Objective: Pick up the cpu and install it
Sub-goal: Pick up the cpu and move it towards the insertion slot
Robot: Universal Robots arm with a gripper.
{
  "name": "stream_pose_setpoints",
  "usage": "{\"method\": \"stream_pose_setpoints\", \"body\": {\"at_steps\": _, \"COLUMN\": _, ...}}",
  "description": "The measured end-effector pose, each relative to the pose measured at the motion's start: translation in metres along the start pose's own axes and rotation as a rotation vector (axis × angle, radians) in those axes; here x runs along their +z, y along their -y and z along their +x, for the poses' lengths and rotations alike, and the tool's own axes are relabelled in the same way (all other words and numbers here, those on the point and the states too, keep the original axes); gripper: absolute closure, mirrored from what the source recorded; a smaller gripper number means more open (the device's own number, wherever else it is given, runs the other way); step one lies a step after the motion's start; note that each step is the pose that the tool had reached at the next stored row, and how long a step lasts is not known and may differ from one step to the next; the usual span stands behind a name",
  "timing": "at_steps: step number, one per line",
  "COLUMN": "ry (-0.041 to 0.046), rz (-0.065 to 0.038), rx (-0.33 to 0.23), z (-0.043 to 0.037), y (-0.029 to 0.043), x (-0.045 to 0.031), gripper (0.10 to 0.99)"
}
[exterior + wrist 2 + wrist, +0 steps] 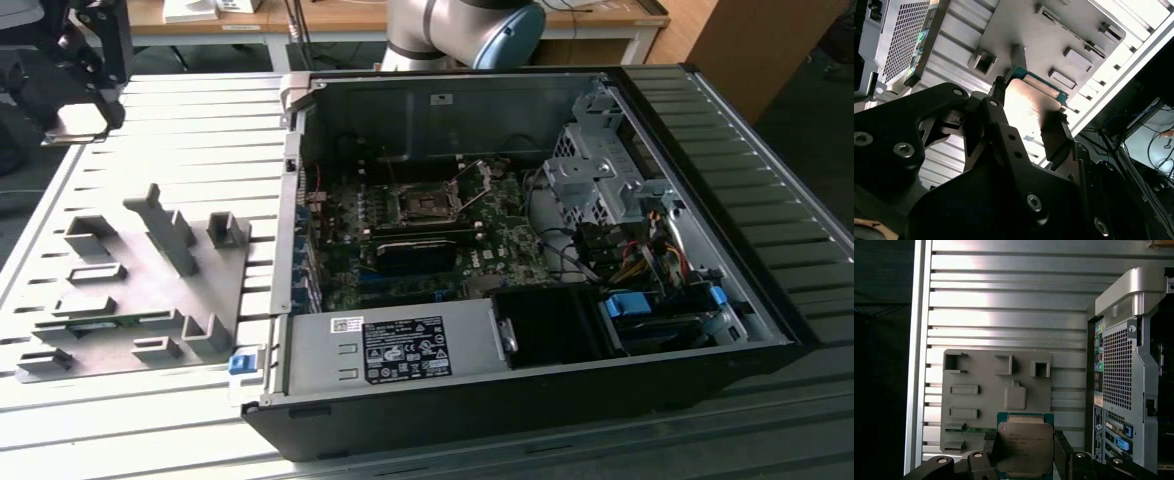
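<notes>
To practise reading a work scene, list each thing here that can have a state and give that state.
gripper: shut on the cpu.
cpu: held by two opposite edges, off the table, not installed.
case: lying on its side, open.
socket: looks empty.

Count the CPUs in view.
1. The cpu is gripped by the end effector, seen in both wrist views. More could be hidden inside the case.
</notes>
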State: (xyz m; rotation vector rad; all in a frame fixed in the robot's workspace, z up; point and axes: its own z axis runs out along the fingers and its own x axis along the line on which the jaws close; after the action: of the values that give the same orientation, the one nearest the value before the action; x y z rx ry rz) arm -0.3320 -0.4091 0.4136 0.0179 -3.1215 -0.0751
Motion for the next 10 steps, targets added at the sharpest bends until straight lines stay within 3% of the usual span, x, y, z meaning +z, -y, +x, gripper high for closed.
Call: {"method": "stream_pose_setpoints", "body": {"at_steps": 10, "ry": 0.0000, "rz": 0.000, "rx": 0.000, "z": -0.0113, "y": -0.0003, "x": 0.0001, "gripper": 0.545}}
